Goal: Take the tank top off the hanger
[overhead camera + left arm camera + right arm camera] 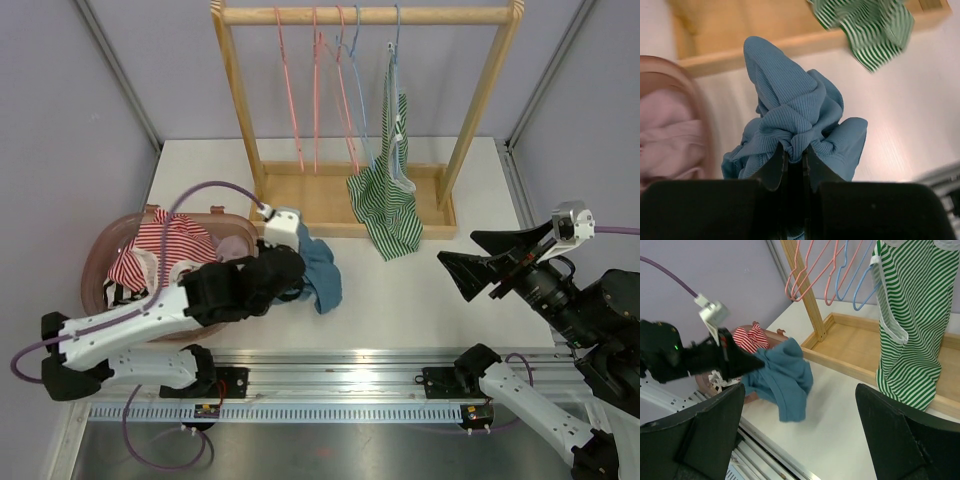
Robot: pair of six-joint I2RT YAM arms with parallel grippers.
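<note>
- Left gripper [794,156] is pinching a bunched blue top [795,110], lower centre.
- Right gripper [800,392] is hovering spread wide, right edge.
- Striped top [385,200] is hanging on a hanger [392,58], upper centre.

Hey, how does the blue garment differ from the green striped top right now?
The blue garment is plain and ribbed; the green striped top has white stripes. The blue garment is bunched up, pinched in the left pincer; the green striped top hangs full length from a hanger on the rack. Both are soft clothing.
</note>
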